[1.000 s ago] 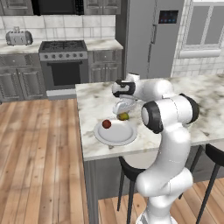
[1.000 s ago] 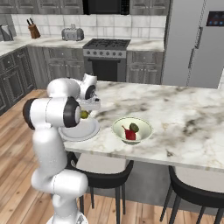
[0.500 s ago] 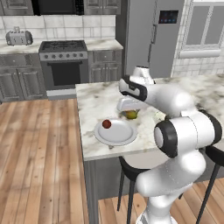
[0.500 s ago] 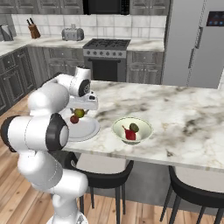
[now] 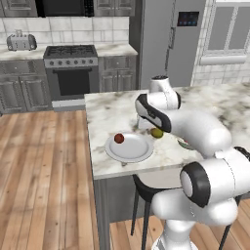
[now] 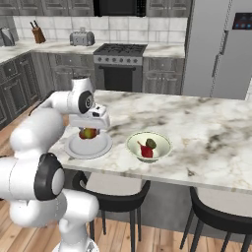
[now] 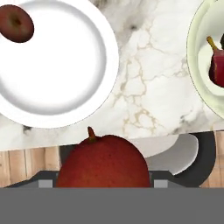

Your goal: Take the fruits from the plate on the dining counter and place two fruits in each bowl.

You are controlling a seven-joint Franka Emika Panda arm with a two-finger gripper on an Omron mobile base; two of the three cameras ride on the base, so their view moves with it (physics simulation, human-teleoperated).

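my gripper (image 6: pixel 89 132) holds an orange-red fruit (image 7: pixel 103 161) above the plate's (image 7: pixel 57 114) 3 o'clock rim (brown fruit (image 7: pixel 15 23) remains there); a weak pinch could drop it short of the bowl (image 6: pixel 134 145).

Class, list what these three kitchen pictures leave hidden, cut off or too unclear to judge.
- Gripper fingertips: the held fruit covers them in the hand view.
- Bowl: cut off by the hand view's right edge; in the left base view the arm hides most of it.
- Second bowl: cannot be made out.
- Dark fruit in the bowl: too small to name.
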